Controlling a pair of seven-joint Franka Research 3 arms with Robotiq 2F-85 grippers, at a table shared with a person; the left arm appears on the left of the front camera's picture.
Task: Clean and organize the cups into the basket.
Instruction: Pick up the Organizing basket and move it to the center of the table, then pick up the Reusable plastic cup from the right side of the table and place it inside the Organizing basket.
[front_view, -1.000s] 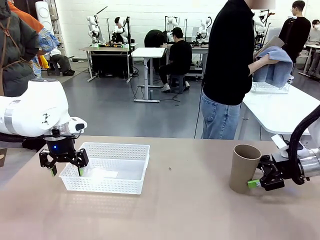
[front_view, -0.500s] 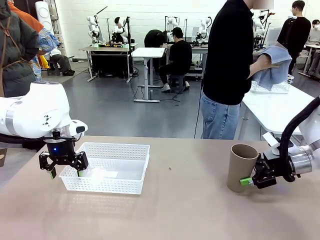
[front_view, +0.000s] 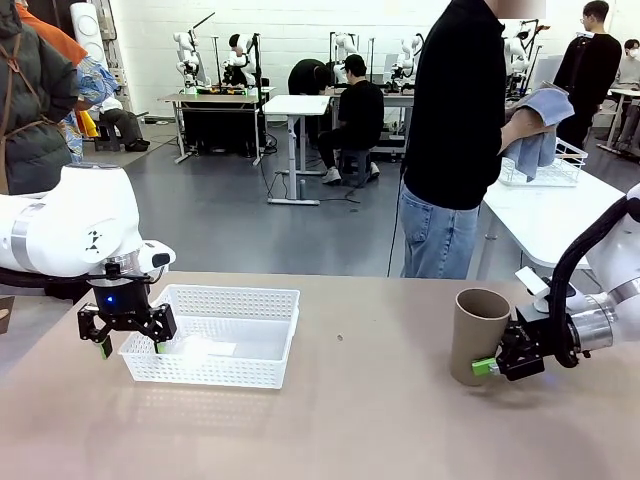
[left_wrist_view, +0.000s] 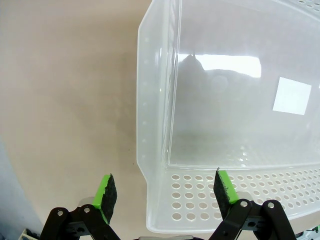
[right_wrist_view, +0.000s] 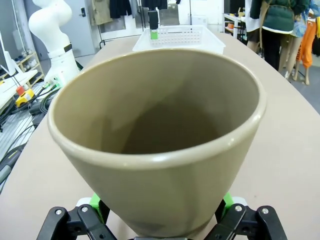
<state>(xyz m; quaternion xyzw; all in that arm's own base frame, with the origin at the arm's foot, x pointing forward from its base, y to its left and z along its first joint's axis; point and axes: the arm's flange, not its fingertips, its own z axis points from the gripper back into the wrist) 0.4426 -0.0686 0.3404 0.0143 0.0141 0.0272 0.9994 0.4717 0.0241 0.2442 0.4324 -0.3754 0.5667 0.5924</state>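
Observation:
A kraft brown cup stands on the table at the right, with my right gripper open around its lower part. In the right wrist view the cup opens toward the camera and looks bare inside, with a green pad near each side. The white lattice basket sits at the left. My left gripper stands open at the basket's left end. Its fingers straddle the basket's wall, one pad outside over the table and the other over the perforated side.
A person stands at the far side of the table, rubbing something with a blue cloth. A white wire rack sits on the white side table at the right. Bare tabletop lies between basket and cup.
My right gripper has pushed the brown cup a little to the left. The person has lifted the cloth higher. The left gripper has barely moved.

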